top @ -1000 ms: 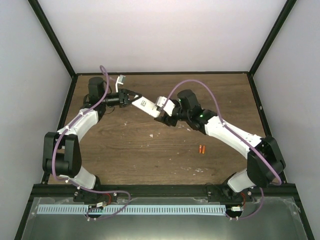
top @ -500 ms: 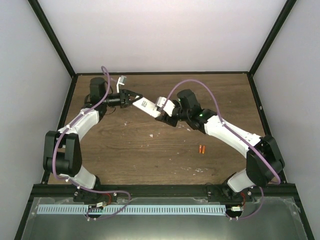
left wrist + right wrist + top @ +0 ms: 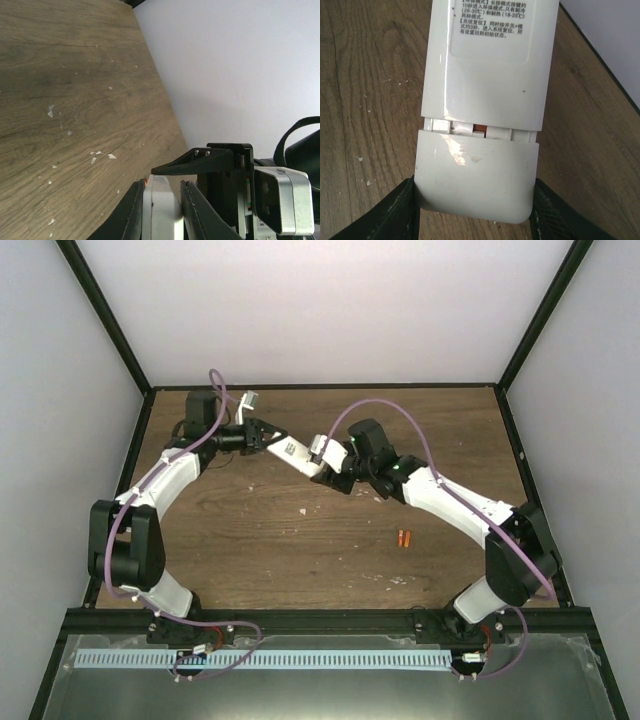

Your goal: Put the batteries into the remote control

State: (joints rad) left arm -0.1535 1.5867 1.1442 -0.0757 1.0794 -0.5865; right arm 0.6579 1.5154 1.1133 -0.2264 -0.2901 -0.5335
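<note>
The white remote control (image 3: 295,452) is held in the air between both grippers at the back middle of the table. My left gripper (image 3: 272,440) is shut on one end; in the left wrist view its edge (image 3: 161,210) sits between my fingers (image 3: 131,216). My right gripper (image 3: 318,462) is shut on the other end. In the right wrist view the remote's labelled back (image 3: 490,55) faces the camera, and my right gripper (image 3: 475,212) clamps the battery cover (image 3: 475,185), which is slid slightly off, showing an orange slit. Two orange batteries (image 3: 404,538) lie side by side on the table, right of centre.
The wooden table (image 3: 300,560) is fenced by a black frame and white walls at the back and sides. Small white flecks dot the wood. The right arm's purple cable (image 3: 400,415) arches over its forearm.
Both grippers and the remote have sunk slightly. The left arm's wrist has moved a little right and back. The batteries have not moved.
</note>
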